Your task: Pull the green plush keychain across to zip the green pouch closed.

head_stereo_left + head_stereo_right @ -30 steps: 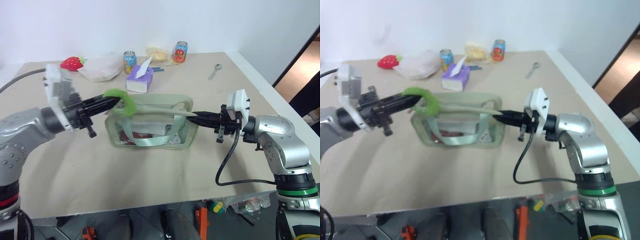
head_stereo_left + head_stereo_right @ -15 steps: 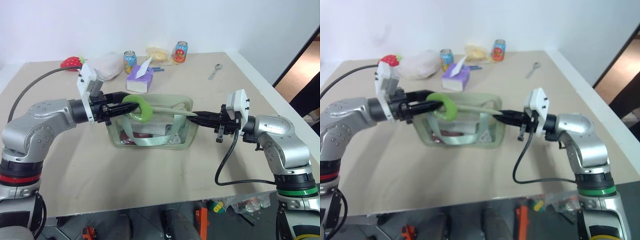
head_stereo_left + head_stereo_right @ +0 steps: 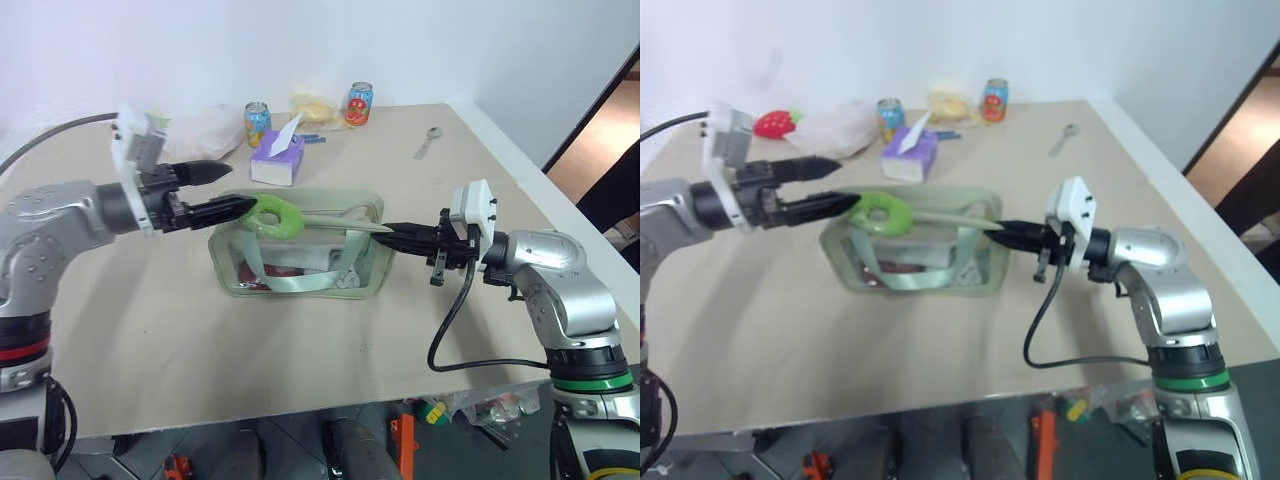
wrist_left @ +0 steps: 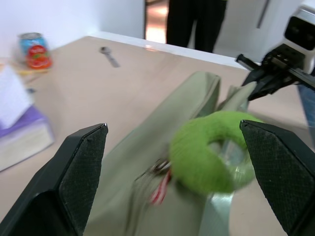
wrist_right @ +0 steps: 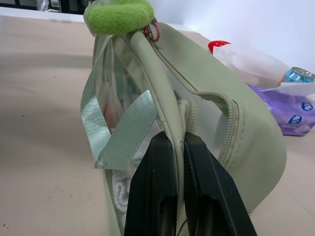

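The green pouch (image 3: 300, 262) stands mid-table, with the green plush keychain (image 3: 277, 215) lying on its top at the left end. My left gripper (image 3: 226, 190) is open just left of the keychain, its lower fingertip almost touching the ring, and holds nothing. In the left wrist view the keychain (image 4: 211, 152) lies between and beyond the spread fingers (image 4: 83, 172). My right gripper (image 3: 390, 229) is shut on the pouch's right end. The right wrist view shows its fingers (image 5: 157, 191) pinching a pale green strip of the pouch (image 5: 236, 132), with the keychain (image 5: 118, 14) at the far end.
Behind the pouch sit a purple tissue box (image 3: 280, 160), two drink cans (image 3: 259, 122) (image 3: 361, 103), a white plastic bag (image 3: 205, 130), a red strawberry toy (image 3: 772, 123) and a spoon (image 3: 430, 142). The table edge (image 3: 530, 170) runs along the right.
My left gripper has opened, let go of the keychain and drawn back to the left. The keychain now rests on the pouch's top. The right arm has kept still.
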### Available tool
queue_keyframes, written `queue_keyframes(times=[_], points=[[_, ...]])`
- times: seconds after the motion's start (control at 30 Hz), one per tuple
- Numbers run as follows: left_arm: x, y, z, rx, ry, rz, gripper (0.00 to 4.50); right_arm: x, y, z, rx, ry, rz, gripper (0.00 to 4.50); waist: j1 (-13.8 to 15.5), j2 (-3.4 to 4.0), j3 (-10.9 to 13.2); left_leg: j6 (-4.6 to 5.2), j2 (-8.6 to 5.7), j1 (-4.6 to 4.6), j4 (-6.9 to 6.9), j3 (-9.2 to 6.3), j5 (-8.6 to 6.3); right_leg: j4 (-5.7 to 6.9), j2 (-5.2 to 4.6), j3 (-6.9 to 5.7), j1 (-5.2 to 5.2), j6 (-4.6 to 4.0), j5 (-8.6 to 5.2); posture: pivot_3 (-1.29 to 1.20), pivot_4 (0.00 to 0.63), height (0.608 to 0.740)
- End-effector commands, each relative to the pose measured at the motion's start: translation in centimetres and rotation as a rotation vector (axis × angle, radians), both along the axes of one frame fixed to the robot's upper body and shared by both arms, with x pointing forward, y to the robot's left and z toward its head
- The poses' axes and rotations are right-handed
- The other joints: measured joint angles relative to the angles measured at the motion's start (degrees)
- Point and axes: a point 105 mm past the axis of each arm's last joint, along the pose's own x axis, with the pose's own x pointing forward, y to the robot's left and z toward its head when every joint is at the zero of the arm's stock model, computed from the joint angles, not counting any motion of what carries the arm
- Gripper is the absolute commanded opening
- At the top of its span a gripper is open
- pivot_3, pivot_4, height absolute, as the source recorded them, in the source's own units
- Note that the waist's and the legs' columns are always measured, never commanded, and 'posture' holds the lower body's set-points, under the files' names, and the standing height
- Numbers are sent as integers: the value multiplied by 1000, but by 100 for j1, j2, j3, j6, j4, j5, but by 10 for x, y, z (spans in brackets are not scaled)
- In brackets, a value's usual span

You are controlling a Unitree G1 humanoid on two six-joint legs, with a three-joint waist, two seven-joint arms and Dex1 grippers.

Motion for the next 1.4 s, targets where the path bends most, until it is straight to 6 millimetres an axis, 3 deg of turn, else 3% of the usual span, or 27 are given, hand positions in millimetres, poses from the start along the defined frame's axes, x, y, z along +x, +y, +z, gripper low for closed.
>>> queue_keyframes(times=[0.03, 0.13, 0.23, 0.5, 0.8, 0.97, 1.03, 1.07, 1.1, 1.17, 1.23, 1.33, 1.4], points=[[-13, 19, 8, 1, -68, 89, 4468, -1, 2, 7, 1, -32, 20, 0, 5, -1, 0, 0, 1, -2, 0, 1, 0, 1, 0, 0, -2, 0, 0, 0, 150, 740], [-25, 26, -10, 27, -66, 145, 4468, 0, 2, 8, 1, -29, 24, 0, -8, -3, 1, 0, 2, -3, 1, 5, 0, 1, 0, 2, -3, -1, 0, 0, 150, 740], [-32, 20, -29, 40, -68, 170, 4468, 2, 3, 8, 2, -26, 27, 0, 18, -4, 0, 0, 1, -1, 1, 13, 0, 1, -3, 9, -2, 0, 0, 0, 150, 740], [-24, 9, -54, 14, -46, 207, 4468, 4, 4, 12, -7, -27, 33, 0, 19, -10, -2, 7, 5, 11, 16, 38, 6, 1, 7, 28, -1, -19, 19, 0, 150, 740], [-16, 5, -51, -9, -100, 204, 1795, 3, 1, 12, -4, -12, 21, 0, 23, -11, -2, 10, 9, 8, 21, 55, 7, 1, 10, 43, -3, -10, 27, 0, 150, 740], [-13, 1, -51, 6, -108, 171, 1795, 2, 0, 13, 26, 43, 16, 0, 23, -11, -2, 10, 9, 8, 20, 55, 8, 1, 11, 43, -4, -1, 33, 0, 150, 740], [-13, -1, -53, 2, -98, 157, 1720, 1, 1, 17, 31, 47, 17, 585, 22, -11, -2, 10, 9, 8, 21, 57, 7, 1, 11, 44, -4, -2, 32, 0, 150, 740], [-13, -2, -53, -3, -91, 150, 1268, -1, 1, 17, 24, 55, 23, 951, 23, -11, -2, 10, 9, 8, 21, 58, 7, 1, 11, 45, -4, -2, 32, 0, 150, 740], [-13, -4, -54, -5, -87, 144, 1175, -3, 2, 17, 19, 54, 26, 1197, 25, -11, -2, 10, 9, 7, 21, 58, 7, 1, 11, 45, -5, -2, 32, 0, 150, 740], [-14, -5, -54, -7, -83, 136, 523, -5, 1, 20, 18, 50, 25, 1884, 32, -11, -2, 10, 9, 3, 21, 58, 7, 1, 11, 45, -8, -1, 33, 0, 150, 740], [-13, -6, -54, -11, -81, 132, 0, -6, 1, 34, 22, -2, 12, 2613, 35, -11, -2, 10, 9, 1, 21, 58, 7, -1, 10, 45, -9, 2, 34, 0, 150, 740], [-12, -6, -54, -17, -80, 133, 0, -11, 6, 66, 27, -128, 4, 3569, 32, -9, -1, 10, 6, -3, 22, 61, 7, -2, 9, 47, -13, 5, 36, 0, 150, 740], [-12, -7, -55, -17, -77, 130, 0, -18, 14, 77, 8, -157, 38, 4270, 33, -10, -1, 10, 7, -4, 25, 64, 7, -2, 9, 49, -15, 6, 37, 0, 150, 740]])
